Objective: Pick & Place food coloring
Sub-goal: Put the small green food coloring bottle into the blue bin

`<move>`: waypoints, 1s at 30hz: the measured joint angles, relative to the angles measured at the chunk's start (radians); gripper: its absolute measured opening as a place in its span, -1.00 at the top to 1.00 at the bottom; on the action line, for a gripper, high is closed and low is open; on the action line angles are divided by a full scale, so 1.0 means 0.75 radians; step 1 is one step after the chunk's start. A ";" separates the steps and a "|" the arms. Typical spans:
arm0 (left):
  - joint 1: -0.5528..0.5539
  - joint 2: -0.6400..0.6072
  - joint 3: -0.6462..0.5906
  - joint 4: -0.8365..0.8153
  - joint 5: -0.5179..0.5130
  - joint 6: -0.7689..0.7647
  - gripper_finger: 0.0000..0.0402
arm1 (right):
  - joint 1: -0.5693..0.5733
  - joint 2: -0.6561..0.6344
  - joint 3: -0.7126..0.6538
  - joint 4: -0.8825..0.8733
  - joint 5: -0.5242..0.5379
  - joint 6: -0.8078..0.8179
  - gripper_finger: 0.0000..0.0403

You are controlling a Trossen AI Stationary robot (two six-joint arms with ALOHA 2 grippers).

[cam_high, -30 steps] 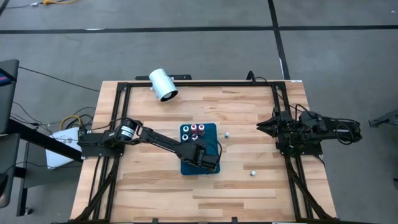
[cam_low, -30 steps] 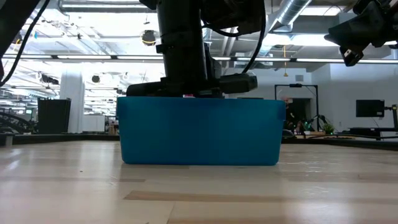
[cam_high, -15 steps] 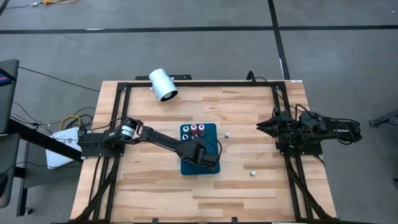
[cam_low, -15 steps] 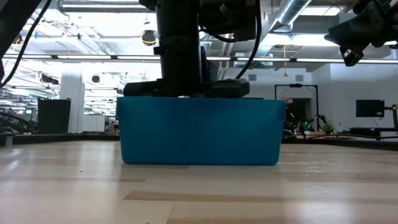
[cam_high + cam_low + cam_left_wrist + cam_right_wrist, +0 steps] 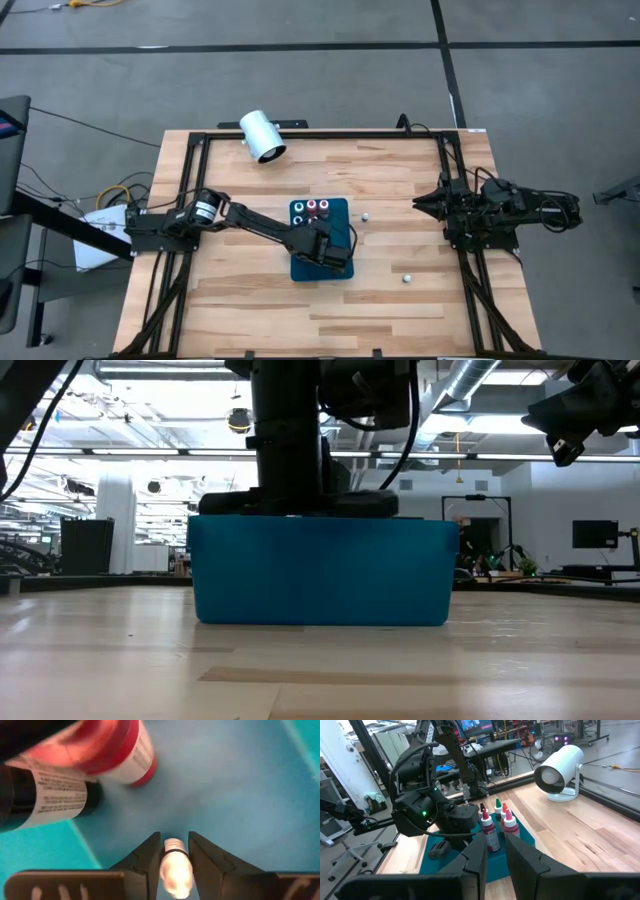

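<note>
Gripping a tiny food coloring bottle (image 5: 175,870) in my left jaws (image 5: 174,851) over the blue tray (image 5: 339,209), I judge it light and slippery (best held mid-body), right jaws (image 5: 494,851) narrowly parted.

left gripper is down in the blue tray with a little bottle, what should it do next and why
Probably open the fingers and let go. The left gripper is shut on a small pale bottle low over the floor of the blue tray, beside the bottles already standing there. The right gripper waits at the table's edge.
</note>
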 joint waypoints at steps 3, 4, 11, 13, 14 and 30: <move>-0.001 0.006 -0.003 -0.010 0.010 0.014 0.48 | 0.000 0.000 0.000 0.000 0.000 0.000 0.70; -0.001 0.006 -0.003 -0.010 0.010 0.014 0.45 | 0.000 0.000 0.000 0.000 0.000 0.000 0.70; -0.001 0.006 -0.003 -0.013 0.005 0.019 0.26 | 0.000 0.000 0.000 0.000 0.000 0.001 0.70; -0.001 0.006 -0.003 -0.012 0.005 0.020 0.23 | 0.000 0.000 0.000 0.000 0.000 0.000 0.70; -0.001 0.006 -0.003 -0.012 0.004 0.019 0.22 | 0.000 0.000 0.000 0.000 0.000 0.001 0.70; -0.001 0.002 0.037 -0.005 -0.010 0.040 0.20 | 0.000 0.000 -0.001 0.000 0.000 0.000 0.70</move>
